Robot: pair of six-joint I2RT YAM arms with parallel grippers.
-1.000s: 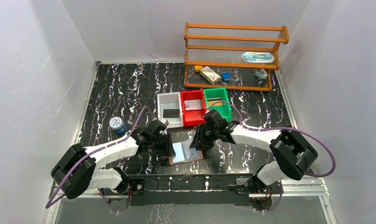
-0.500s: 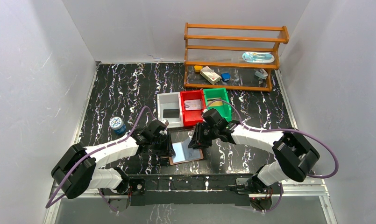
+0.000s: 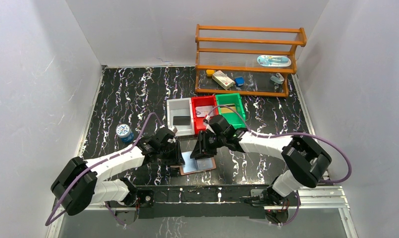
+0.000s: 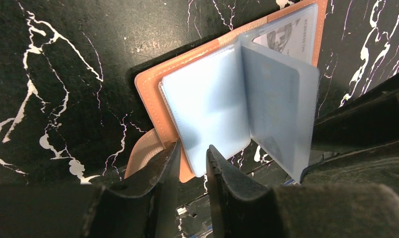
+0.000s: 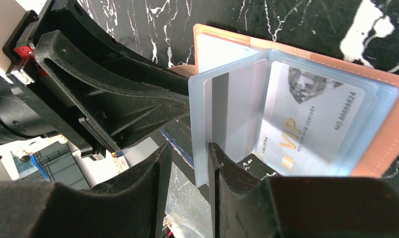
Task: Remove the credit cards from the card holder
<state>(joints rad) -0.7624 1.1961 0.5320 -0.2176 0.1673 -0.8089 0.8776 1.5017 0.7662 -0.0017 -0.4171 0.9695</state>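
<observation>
Across black marbled table (image 3: pixel 128 94), wooden rack (image 3: pixel 249 40) at the back, row of white, red and green bins (image 3: pixel 203 99) mid-table. Near the front edge, between both arms, tan card holder (image 3: pixel 199 166) lying open and flat. Left gripper (image 4: pixel 192 148) slightly open at its left edge. Right gripper (image 5: pixel 189 146) with jaws slightly apart, straddling an upright clear leaf (image 5: pixel 227 109). Pale credit cards (image 5: pixel 311 124) tucked in the sleeves, one marked VIP.

White walls (image 3: pixel 38 74), black marbled tabletop (image 3: pixel 133 89)
</observation>
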